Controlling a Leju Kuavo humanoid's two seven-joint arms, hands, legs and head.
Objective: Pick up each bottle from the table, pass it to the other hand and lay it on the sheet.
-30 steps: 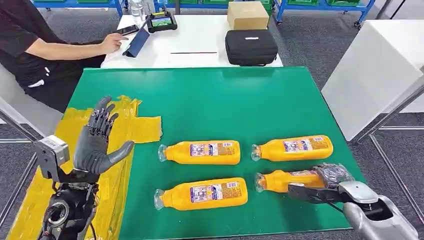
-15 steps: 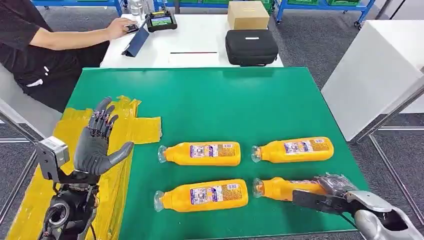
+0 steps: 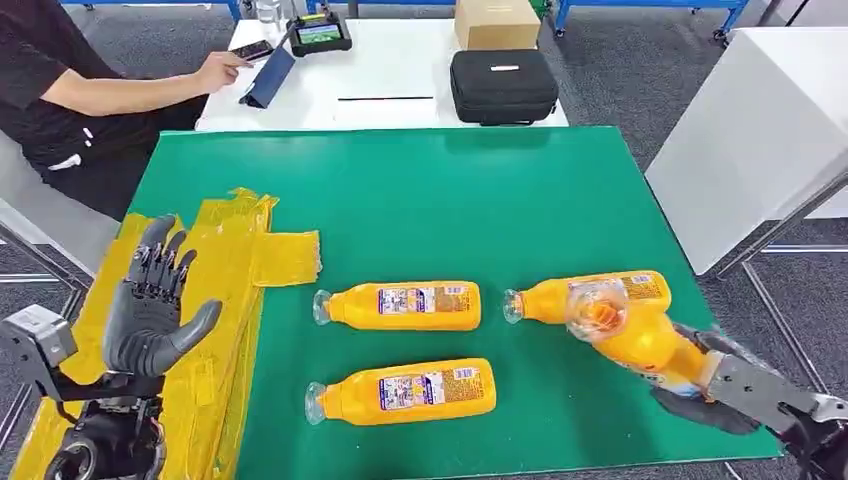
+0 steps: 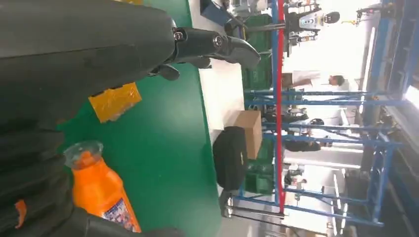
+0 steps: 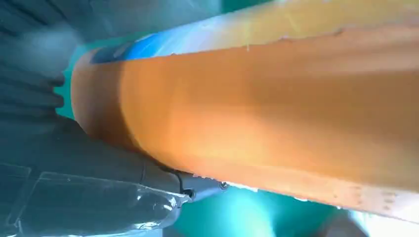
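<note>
Head view: my right hand (image 3: 715, 385) just got the bottle (image 3: 630, 335) off the table (image 3: 450, 190) near its right edge, cap tilted up, so the handover comes next. Left hand (image 3: 150, 300) waits spread over the yellow sheet (image 3: 235, 235), nothing on it yet. Right wrist view: fingers (image 5: 44, 94) wrapped round that orange bottle (image 5: 276, 113).

Right hand (image 3: 712, 385) grips low; left hand (image 3: 150, 305) upright, fingers spread
</note>
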